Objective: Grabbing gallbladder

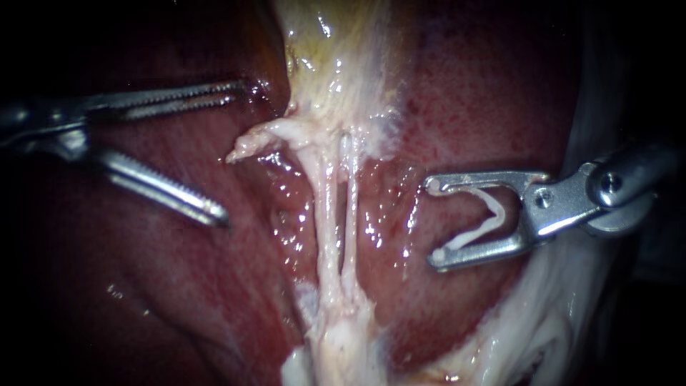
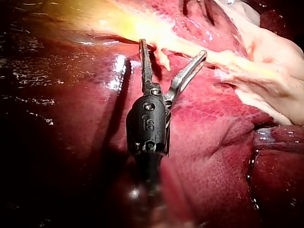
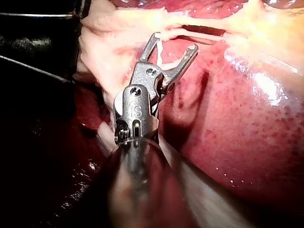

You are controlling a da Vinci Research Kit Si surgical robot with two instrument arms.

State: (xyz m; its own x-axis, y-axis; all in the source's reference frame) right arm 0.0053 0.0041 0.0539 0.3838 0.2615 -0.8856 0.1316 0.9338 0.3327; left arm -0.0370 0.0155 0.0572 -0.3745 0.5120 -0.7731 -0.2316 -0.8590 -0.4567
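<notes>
The pale yellow gallbladder (image 1: 336, 57) hangs at top centre, narrowing into two thin whitish tubes (image 1: 336, 207) that run down over the red liver (image 1: 486, 107). My left instrument (image 1: 230, 151) reaches in from the left with its serrated jaws wide open and nothing gripped. A pale tissue tag (image 1: 250, 143) lies just beyond them. In the left wrist view that tag (image 2: 164, 59) sits between the open jaws of the left instrument (image 2: 173, 47), untouched. My right instrument (image 1: 434, 221) stands right of the tubes, apart from them, its jaws holding a white V-shaped clip (image 1: 486, 218).
Whitish fatty tissue (image 1: 529, 336) lines the lower right and bottom centre. Dark red liver (image 1: 143, 286) fills the left half. In the right wrist view, the right instrument (image 3: 175, 42) with the clip (image 3: 160, 52) faces the pale tubes (image 3: 204, 32).
</notes>
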